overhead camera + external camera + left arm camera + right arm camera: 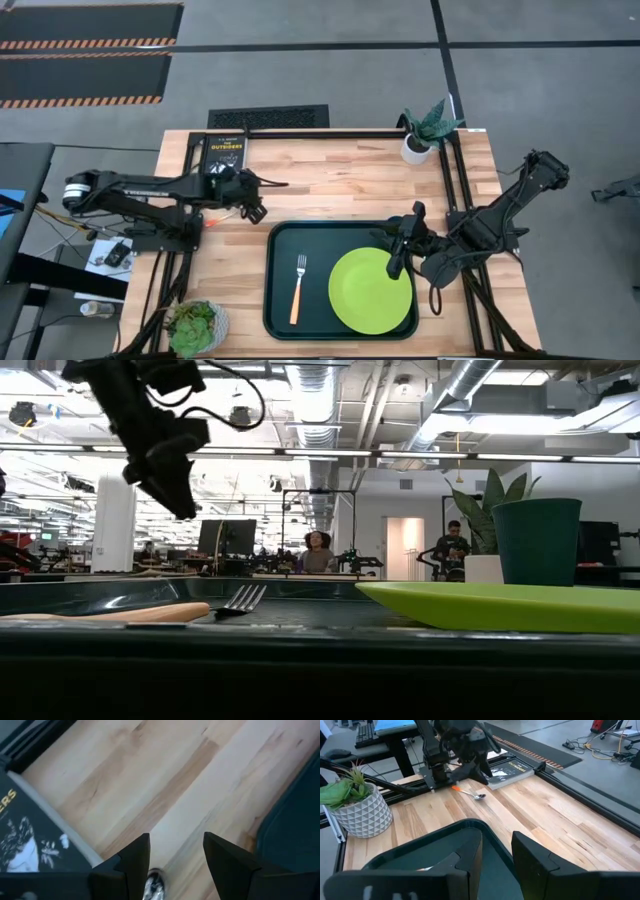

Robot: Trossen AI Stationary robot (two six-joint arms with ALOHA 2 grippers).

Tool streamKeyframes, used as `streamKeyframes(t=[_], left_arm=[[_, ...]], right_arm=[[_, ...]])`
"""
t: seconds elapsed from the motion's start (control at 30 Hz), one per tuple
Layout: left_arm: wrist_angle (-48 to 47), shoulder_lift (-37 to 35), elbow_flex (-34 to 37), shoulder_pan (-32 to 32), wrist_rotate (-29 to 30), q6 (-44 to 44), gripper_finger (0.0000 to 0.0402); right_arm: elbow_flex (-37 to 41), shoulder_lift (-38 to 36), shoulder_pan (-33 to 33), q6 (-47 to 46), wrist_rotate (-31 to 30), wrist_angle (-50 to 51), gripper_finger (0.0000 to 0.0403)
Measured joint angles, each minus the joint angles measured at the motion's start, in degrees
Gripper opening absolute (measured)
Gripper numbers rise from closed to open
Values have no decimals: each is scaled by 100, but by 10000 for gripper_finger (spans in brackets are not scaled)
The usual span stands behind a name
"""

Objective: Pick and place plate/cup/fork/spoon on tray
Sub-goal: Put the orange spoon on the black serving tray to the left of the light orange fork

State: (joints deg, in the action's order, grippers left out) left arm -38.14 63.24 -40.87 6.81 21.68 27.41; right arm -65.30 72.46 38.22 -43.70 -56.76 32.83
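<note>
I see two matte black jointed arms (140,188) with looping black cables and wedge-shaped black fingers (134,865)

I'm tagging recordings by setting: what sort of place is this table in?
Probably an open robotics lab or workshop. The low view shows exposed ceiling ducts and people at workbenches; the high view shows hazard-striped floor mats beside the table.

1. Flat round lime-green plate (370,291) lies beneath the right gripper (395,262).
2. Dark green rectangular tray (283,300) holds the yellow-orange-handled silver fork (297,289).
3. Red-orange-handled silver spoon (468,793) lies under the left gripper (258,199).
4. Black book (224,152), yellow lettering.
</note>
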Motion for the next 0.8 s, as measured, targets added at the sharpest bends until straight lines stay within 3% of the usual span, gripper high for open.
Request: streamKeyframes(t=[0.3, 0.6, 0.8], left_arm=[[338, -719, 761, 334, -560, -402, 175], [805, -725, 1217, 750, -1372, -973, 175], [845, -724, 1305, 923, -1593, -1299, 175]], right_arm=[[0, 0, -11, 2, 0, -4, 129], [0, 1, -11, 4, 0, -27, 129], [0, 1, -11, 5, 1, -25, 129]])
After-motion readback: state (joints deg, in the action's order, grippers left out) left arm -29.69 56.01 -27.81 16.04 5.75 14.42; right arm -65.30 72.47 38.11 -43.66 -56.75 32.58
